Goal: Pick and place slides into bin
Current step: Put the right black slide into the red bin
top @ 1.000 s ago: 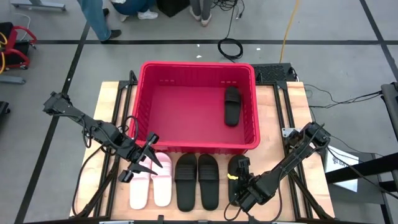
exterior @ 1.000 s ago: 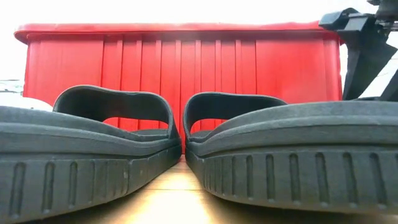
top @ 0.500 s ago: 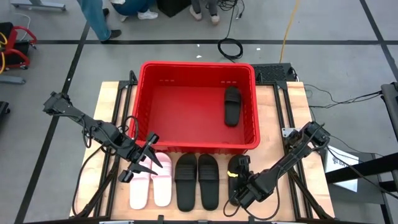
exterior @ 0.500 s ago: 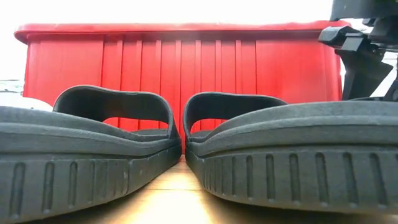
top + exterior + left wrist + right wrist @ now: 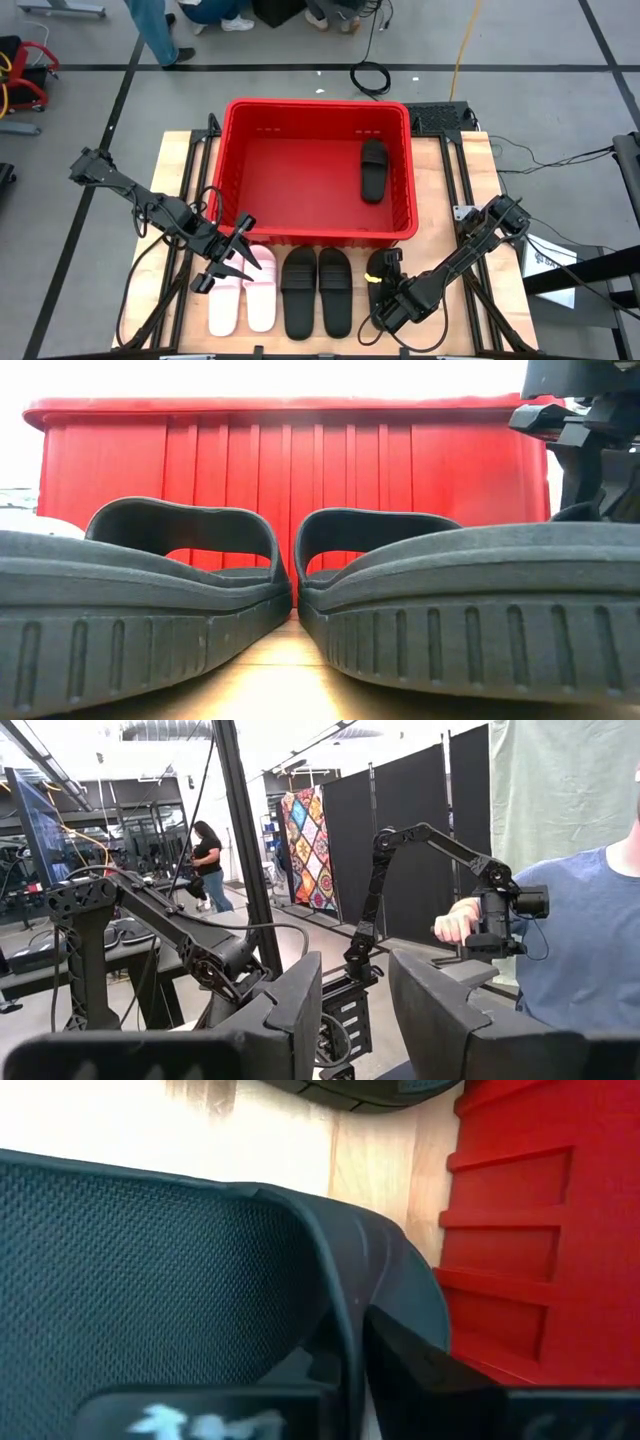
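The red bin [image 5: 300,165] stands in the middle of the table with one black slide [image 5: 372,170] lying flat inside at its right. In front of it a pink pair [image 5: 242,295], a black pair [image 5: 317,292] and one more black slide [image 5: 380,272] lie soles down. My right gripper [image 5: 398,300] is low over that rightmost slide and shut on it. My left gripper [image 5: 240,262] hovers open above the pink pair's far ends, holding nothing; its wrist view looks out into the room. My right gripper pinches a thin curved edge [image 5: 340,1320] of the rightmost black slide between its two fingers, with one finger [image 5: 430,1380] on the outer side and the other against the textured inner face. The slide lies on the table beside the bin's wall.
The bin's near wall [image 5: 290,460] rises right behind the row of slides. The black pair [image 5: 180,590] fills the low view's foreground. A person in a blue shirt [image 5: 570,940] stands beyond the table, and more people's legs [image 5: 160,25] show at the far side.
My right arm has sunk a little over the rightmost black slide. The slides and my left arm have kept still.
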